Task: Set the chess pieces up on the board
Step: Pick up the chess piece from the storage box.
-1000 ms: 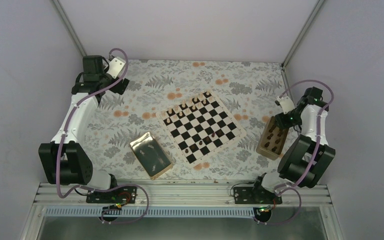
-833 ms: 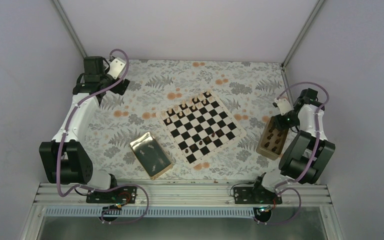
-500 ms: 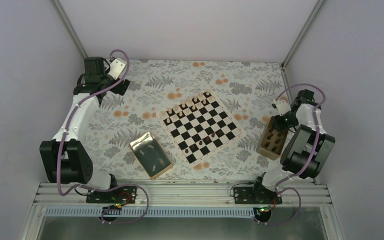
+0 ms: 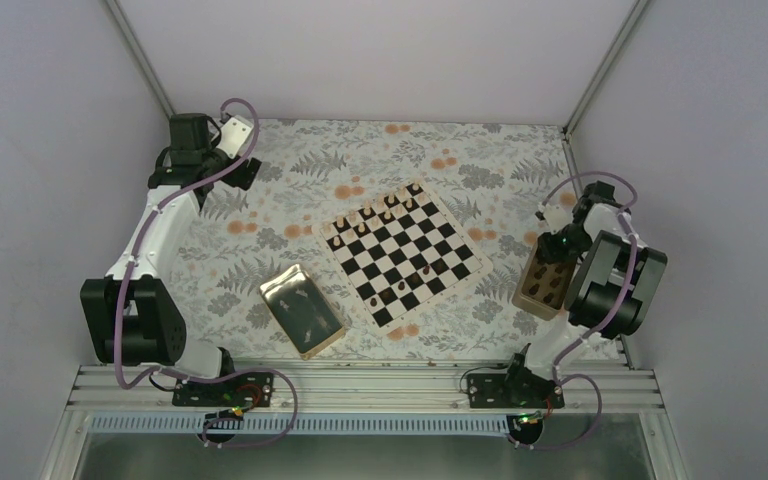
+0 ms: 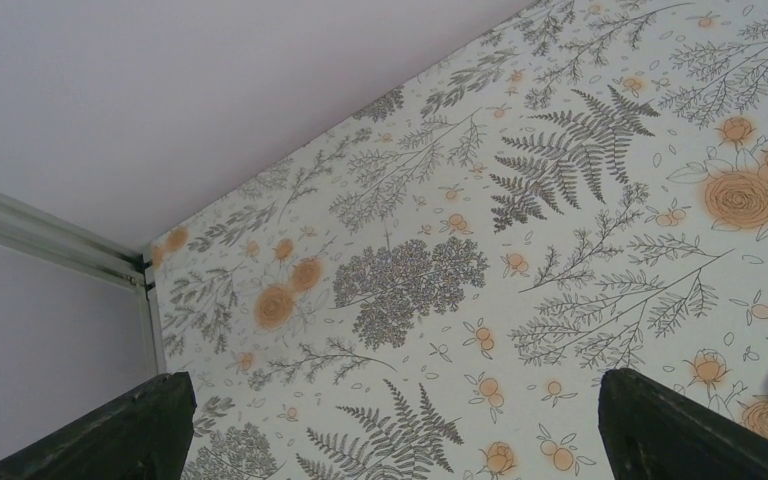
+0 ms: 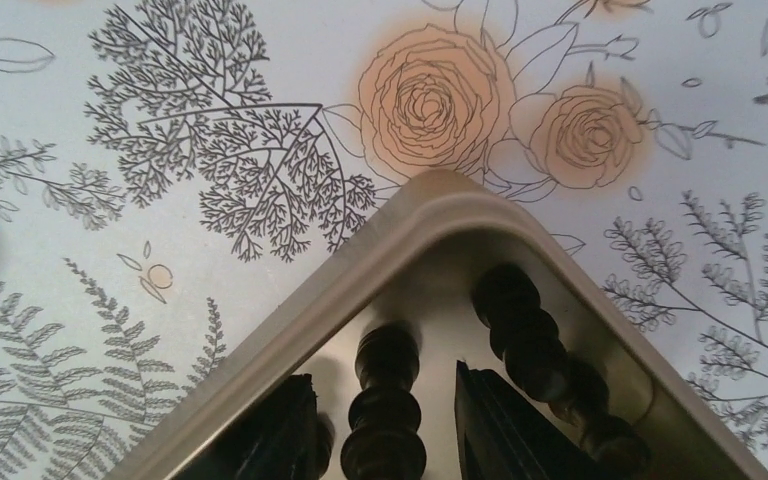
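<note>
Top external, one board [image 4: 430, 235], one gold tray [image 4: 265, 290], one tan box [image 4: 523, 285].

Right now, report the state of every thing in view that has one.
board, flat, partly set, chess pieces along two opposite edges.
gold tray, open, contents unclear.
tan box, open, dark pieces lying inside.
left gripper, open, empty.
right gripper, open, straddling one dark piece in the box.
</note>
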Robot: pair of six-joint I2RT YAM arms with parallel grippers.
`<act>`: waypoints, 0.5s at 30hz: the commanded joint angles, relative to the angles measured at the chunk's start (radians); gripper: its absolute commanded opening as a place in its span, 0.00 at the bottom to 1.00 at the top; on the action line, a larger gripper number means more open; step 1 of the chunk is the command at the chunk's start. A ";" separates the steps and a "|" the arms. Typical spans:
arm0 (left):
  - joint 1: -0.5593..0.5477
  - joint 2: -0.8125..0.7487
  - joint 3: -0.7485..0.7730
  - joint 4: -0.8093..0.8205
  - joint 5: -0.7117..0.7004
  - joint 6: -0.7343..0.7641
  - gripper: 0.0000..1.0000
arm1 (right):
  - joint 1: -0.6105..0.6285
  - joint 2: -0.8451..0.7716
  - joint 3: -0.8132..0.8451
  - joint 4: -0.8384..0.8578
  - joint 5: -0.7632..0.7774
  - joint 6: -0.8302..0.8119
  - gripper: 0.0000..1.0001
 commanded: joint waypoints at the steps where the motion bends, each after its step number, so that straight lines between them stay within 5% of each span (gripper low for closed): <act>1: 0.001 0.011 -0.003 0.023 0.016 -0.009 1.00 | 0.015 0.030 0.018 0.015 0.009 0.023 0.36; 15: 0.002 0.008 -0.003 0.022 0.021 -0.009 1.00 | 0.021 -0.027 0.035 -0.040 0.048 0.015 0.13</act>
